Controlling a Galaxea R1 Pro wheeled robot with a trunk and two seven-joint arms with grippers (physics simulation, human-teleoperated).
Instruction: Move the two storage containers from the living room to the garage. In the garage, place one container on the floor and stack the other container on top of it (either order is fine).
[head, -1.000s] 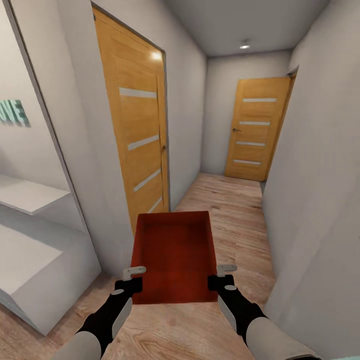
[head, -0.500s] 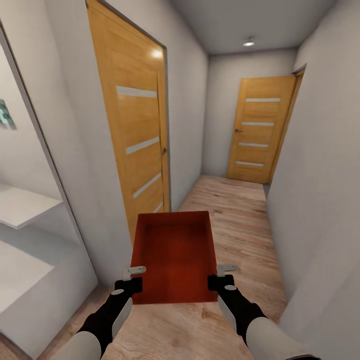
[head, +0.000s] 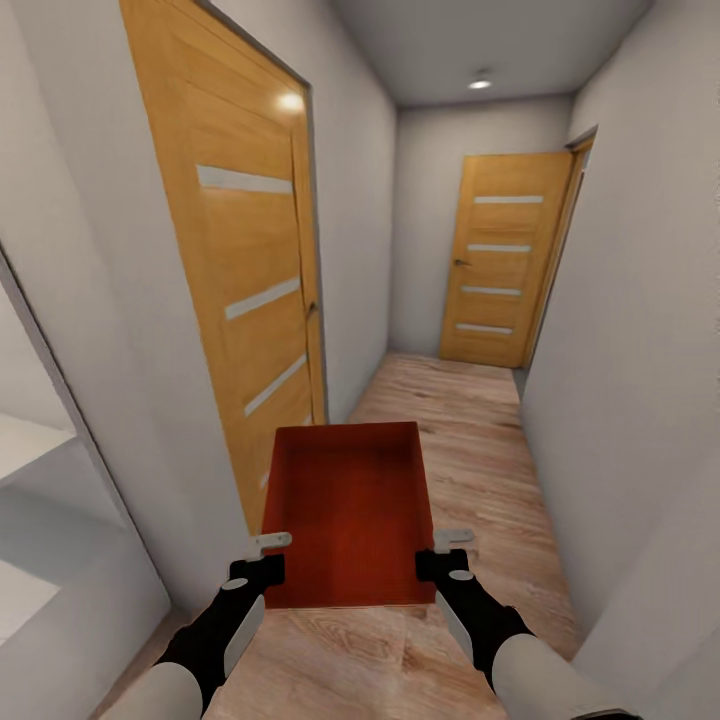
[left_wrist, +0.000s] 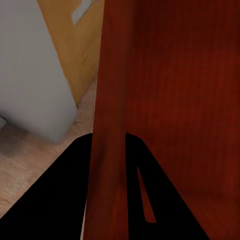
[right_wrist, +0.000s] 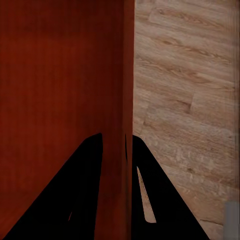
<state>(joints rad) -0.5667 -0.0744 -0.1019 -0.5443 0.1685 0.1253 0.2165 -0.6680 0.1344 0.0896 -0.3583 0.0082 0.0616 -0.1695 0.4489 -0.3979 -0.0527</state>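
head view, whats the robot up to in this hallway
The robot is carrying one orange-red storage container down a narrow hallway with a wood plank floor. The left gripper and right gripper each have their jaws clamped over a side wall of it. Wooden doors stand at its left and at the far end.

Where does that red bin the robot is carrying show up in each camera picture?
Head view: storage container, low centre, between both grippers.
Left wrist view: its side wall runs between the fingers.
Right wrist view: its wall likewise.
Shared landmark: wood plank floor.
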